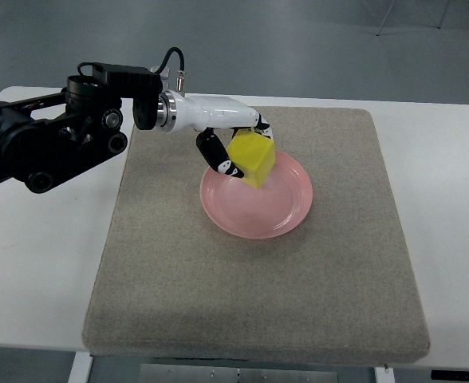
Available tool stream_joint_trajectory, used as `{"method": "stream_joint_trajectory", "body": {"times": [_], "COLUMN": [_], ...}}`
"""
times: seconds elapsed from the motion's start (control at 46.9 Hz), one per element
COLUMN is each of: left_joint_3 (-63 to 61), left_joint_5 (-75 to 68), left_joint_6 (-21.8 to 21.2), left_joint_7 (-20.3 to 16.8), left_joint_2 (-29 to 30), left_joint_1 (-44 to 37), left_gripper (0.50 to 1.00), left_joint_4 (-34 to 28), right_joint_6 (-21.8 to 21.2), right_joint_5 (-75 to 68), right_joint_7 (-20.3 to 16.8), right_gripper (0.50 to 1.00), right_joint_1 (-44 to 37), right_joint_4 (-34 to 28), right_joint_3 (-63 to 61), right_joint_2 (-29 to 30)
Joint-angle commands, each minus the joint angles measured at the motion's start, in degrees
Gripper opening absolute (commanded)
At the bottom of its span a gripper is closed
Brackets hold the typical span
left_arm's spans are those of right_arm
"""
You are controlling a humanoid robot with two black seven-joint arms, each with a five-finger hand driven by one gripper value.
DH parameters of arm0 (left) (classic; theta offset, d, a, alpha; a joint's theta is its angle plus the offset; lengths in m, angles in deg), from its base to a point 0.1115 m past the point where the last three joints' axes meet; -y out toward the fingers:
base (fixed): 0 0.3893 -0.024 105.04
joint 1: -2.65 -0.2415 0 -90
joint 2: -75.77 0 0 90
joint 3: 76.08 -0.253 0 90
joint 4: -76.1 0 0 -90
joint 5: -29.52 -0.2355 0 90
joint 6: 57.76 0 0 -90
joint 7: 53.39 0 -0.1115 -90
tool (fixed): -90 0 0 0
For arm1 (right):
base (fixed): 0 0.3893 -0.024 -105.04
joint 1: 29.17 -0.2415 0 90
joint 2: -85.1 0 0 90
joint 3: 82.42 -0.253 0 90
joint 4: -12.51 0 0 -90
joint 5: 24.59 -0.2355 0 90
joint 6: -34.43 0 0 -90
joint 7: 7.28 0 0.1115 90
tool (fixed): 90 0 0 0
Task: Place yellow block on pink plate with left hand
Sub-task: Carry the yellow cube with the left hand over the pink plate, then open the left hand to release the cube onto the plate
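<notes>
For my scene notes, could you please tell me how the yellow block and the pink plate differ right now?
The yellow foam-like cube block is boxy and tilted, held in the left robot hand; the round pink plate is flat and shallow, lying on the grey mat. The block looks much smaller than the plate. Both are plain, single-coloured, and overlap in this view.

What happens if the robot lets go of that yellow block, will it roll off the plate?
Probably not. The yellow cube-shaped block has flat faces and sharp corners, so it should settle rather than roll. It keeps its shape in the left hand, so it looks stiff. It is held tilted over the round pink plate, so it might tip onto one face.
</notes>
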Motion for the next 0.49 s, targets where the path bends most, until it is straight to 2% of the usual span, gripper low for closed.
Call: {"method": "stream_joint_trajectory", "body": {"times": [0.0, 0.128, 0.256, 0.32, 0.363, 0.384, 0.448, 0.47], "left_joint_3": [-1.17, -1.78, -1.78, -1.78, -1.87, -1.87, -1.87, -1.87], "left_joint_5": [-0.01, -0.89, -3.09, -3.09, -3.18, -3.18, -3.18, -3.18], "left_joint_6": [-1.33, -5.38, -7.23, -7.32, -7.32, -7.32, -7.14, -6.88], "left_joint_7": [0.04, 0.04, 0.04, 0.04, 0.04, 0.13, 0.13, 0.13], "left_joint_2": [-0.32, -2.16, -4.1, -4.45, -4.45, -4.45, -4.45, -4.36], "left_joint_1": [-0.25, -2.88, -4.2, -4.81, -4.82, -4.91, -4.91, -4.91], "left_gripper": [0.5, 0.5, 0.5, 0.585, 0.704, 0.735, 0.756, 0.778], "left_joint_4": [-0.37, -1.42, -3.27, -3.36, -3.36, -3.45, -3.45, -3.45], "right_joint_6": [0.0, 0.0, 0.0, 0.0, 0.0, 0.0, 0.0, 0.0], "right_joint_5": [0.0, 0.0, 0.0, 0.0, 0.0, 0.0, 0.0, 0.0], "right_joint_7": [0.0, 0.0, 0.0, 0.0, 0.0, 0.0, 0.0, 0.0], "right_gripper": [0.924, 0.924, 0.924, 0.924, 0.924, 0.924, 0.924, 0.924], "right_joint_1": [0.0, 0.0, 0.0, 0.0, 0.0, 0.0, 0.0, 0.0], "right_joint_4": [0.0, 0.0, 0.0, 0.0, 0.0, 0.0, 0.0, 0.0], "right_joint_3": [0.0, 0.0, 0.0, 0.0, 0.0, 0.0, 0.0, 0.0], "right_joint_2": [0.0, 0.0, 0.0, 0.0, 0.0, 0.0, 0.0, 0.0]}}
